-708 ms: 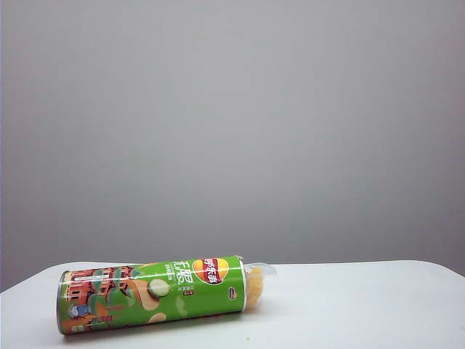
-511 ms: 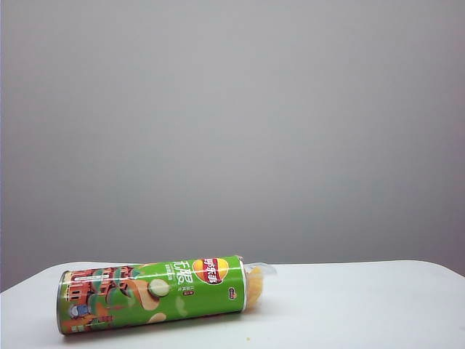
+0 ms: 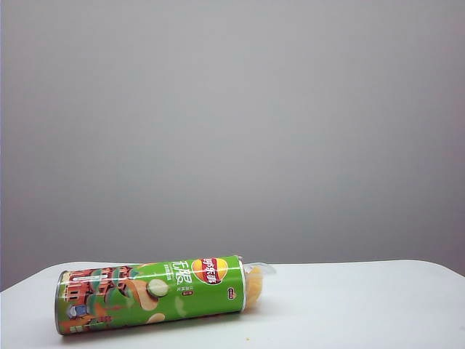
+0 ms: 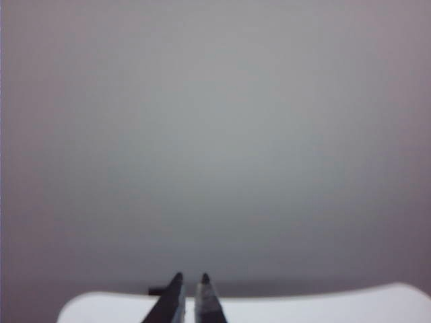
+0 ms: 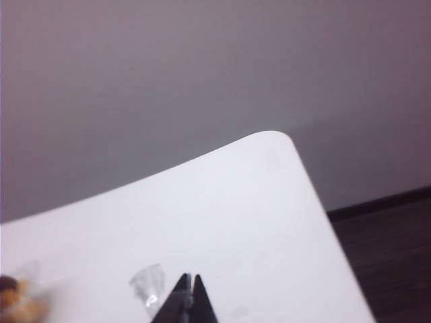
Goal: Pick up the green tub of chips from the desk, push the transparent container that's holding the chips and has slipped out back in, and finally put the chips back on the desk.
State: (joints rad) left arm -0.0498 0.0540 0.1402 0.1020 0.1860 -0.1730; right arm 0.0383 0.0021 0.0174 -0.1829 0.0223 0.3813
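1. Your left gripper [image 4: 191,279] shows only in its own wrist view: two dark fingertips drawn nearly together with a thin slit between them, clenched on nothing. It points out level over the far edge of the desk [image 4: 323,306] towards the grey wall [image 4: 215,134].
2. Your right gripper [image 5: 190,277] is likewise clenched and empty, its fingertips pressed together. It hangs over the white desk [image 5: 236,215], with a rounded corner of the tabletop ahead of it.
3. Just beside the right gripper's tips you can see a small clear piece of plastic [image 5: 148,282] on the desk; whether it touches the fingers cannot be told. At the edge of that view sits a blurred orange-brown patch [image 5: 17,303], too soft to identify.
4. Neither arm appears in the exterior view.
5. There, the green tub of chips [image 3: 152,291] lies on its side on the desk [image 3: 363,305], metal-rimmed end to the left, open end to the right.
6. The transparent container [image 3: 261,270] sticks out of the open end, with the chips [image 3: 254,287] visible through it.
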